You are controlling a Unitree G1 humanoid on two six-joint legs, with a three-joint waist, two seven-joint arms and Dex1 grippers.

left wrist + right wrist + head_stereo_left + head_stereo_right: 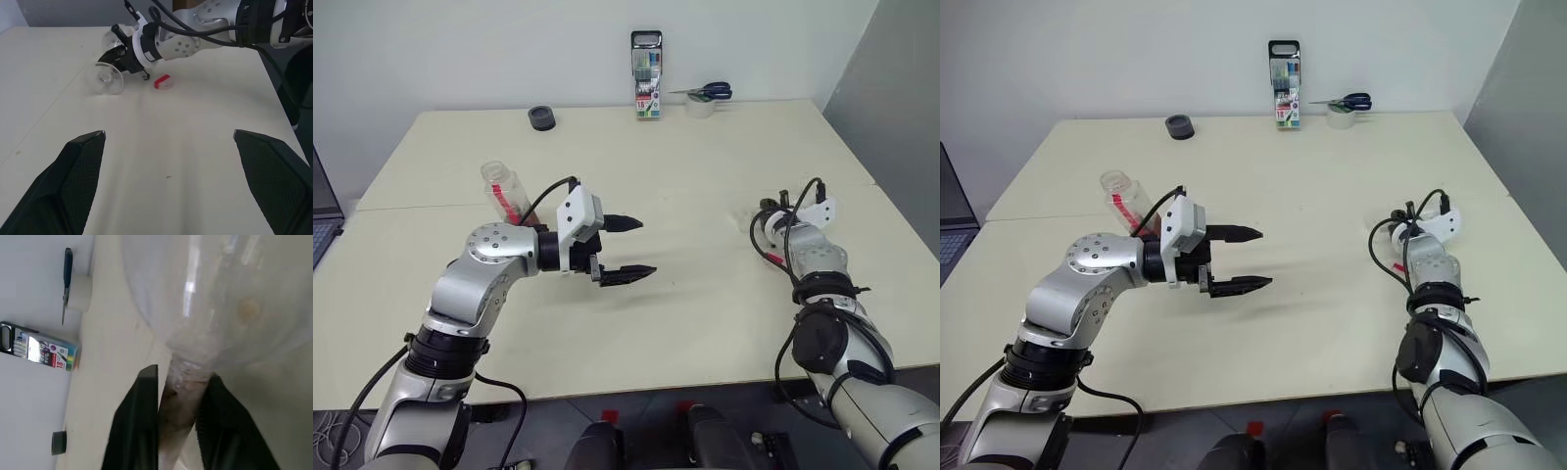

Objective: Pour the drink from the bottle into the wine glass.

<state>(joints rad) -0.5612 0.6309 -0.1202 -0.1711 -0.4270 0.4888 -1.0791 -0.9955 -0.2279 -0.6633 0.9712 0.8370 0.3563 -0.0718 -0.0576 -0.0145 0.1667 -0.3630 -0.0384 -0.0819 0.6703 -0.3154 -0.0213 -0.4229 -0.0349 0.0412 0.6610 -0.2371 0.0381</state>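
Observation:
The bottle [503, 192] is clear with a red label strip and stands tilted at the table's left, just behind my left forearm. I cannot make out the drink in it. My left gripper [628, 248] hovers over the middle of the table, open and holding nothing, pointing right; its black fingertips [88, 142] show wide apart. The wine glass [105, 80] seems to lie on its side at the right, its round foot turned toward the left arm. My right gripper [178, 396] is shut on its thin stem just below the bowl [220, 293].
A small red-and-white piece [162, 82] lies on the table beside the right gripper. At the far edge stand a box of markers [646, 88], scissors on a tape roll [705, 96] and a black round thing [541, 118]. A laptop edge [321, 220] shows far left.

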